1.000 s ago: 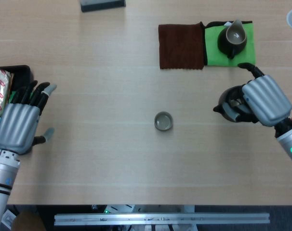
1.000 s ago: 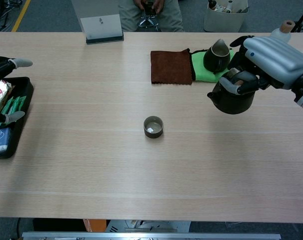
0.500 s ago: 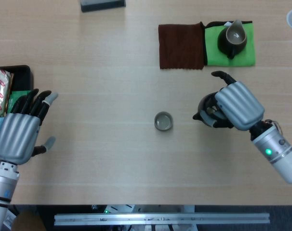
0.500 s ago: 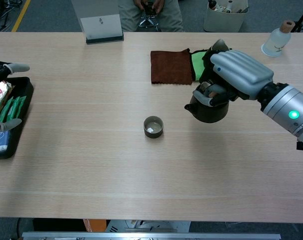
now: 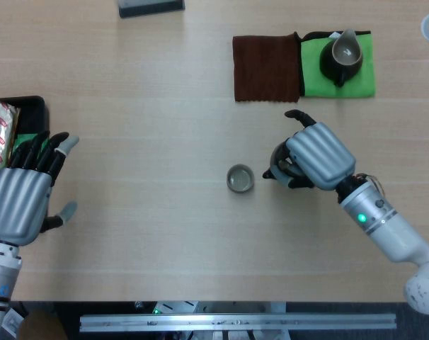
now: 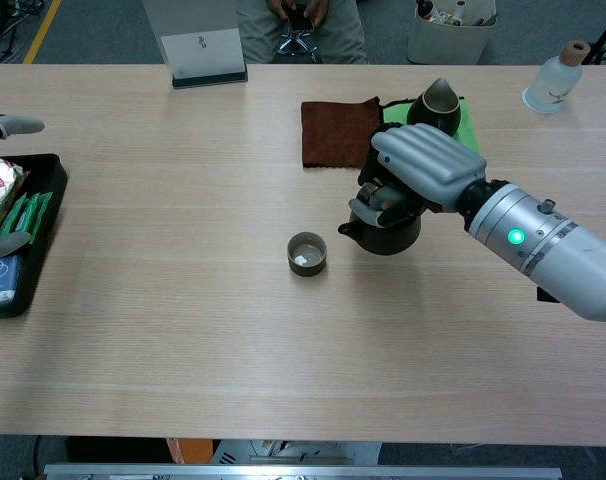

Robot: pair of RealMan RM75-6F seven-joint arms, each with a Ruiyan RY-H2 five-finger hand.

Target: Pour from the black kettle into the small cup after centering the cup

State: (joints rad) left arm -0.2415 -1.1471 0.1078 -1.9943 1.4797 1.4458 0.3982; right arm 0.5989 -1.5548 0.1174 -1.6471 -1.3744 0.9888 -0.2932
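Observation:
The small cup stands upright near the middle of the table, with a little pale content at its bottom. My right hand grips the black kettle from above, fingers wrapped over its top. The kettle is upright just right of the cup, its spout turned toward the cup and a small gap between them. The hand hides most of the kettle in the head view. My left hand hovers at the far left by the tray, fingers spread and holding nothing.
A brown cloth and a green cloth bearing a dark pitcher lie at the back right. A black tray of packets sits at the left edge. A bottle and a card stand stand along the far side.
My right hand has carried the kettle leftward from the table's right side to just beside the cup. The left hand drifted slightly toward the near edge. The cup has not moved.

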